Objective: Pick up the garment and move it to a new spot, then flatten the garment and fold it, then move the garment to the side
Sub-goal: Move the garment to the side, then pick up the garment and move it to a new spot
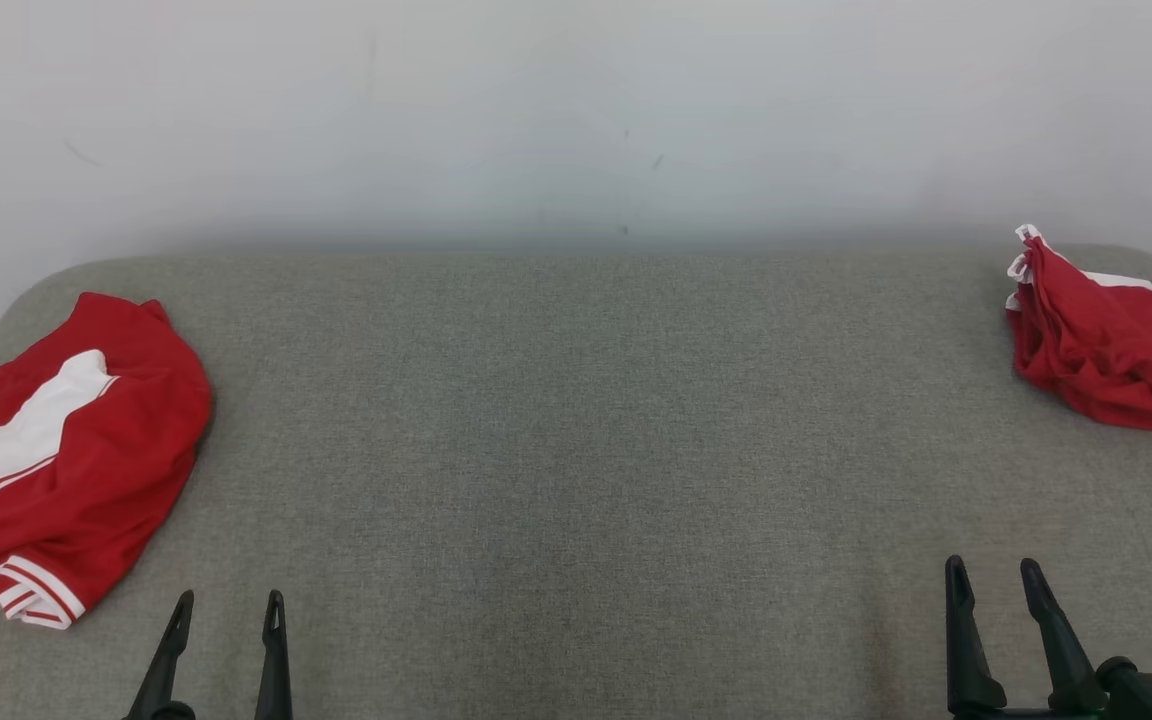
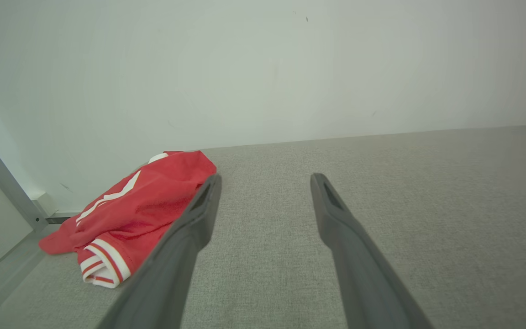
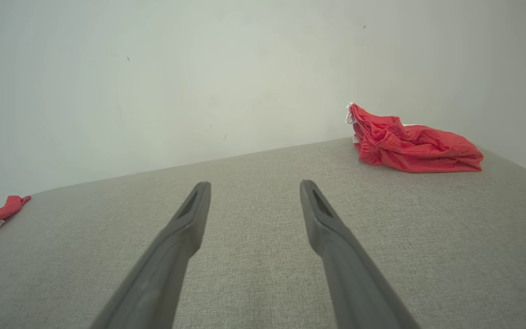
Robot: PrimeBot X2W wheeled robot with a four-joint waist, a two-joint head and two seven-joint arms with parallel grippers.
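With left gripper and right gripper at the near edge of the worktop, jaws parted and empty, advance the right gripper to the crumpled garment at the far right corner and close on a raised fold.

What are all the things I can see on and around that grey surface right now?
Red garment with white patch: one, red with a white panel and a striped cuff, lying loosely folded at the table's left edge.
Crumpled red garment: one, red with white trim, bunched at the table's far right corner.
Table: one, grey woven fabric top, spanning the scene.
Wall: one, white with faint marks, behind the table.
Metal rail: one, silver-grey, beside the table's left end.
Left pincer: one, dark, open and empty, near edge at left.
Right pincer: one, dark, open and empty, near edge at right.
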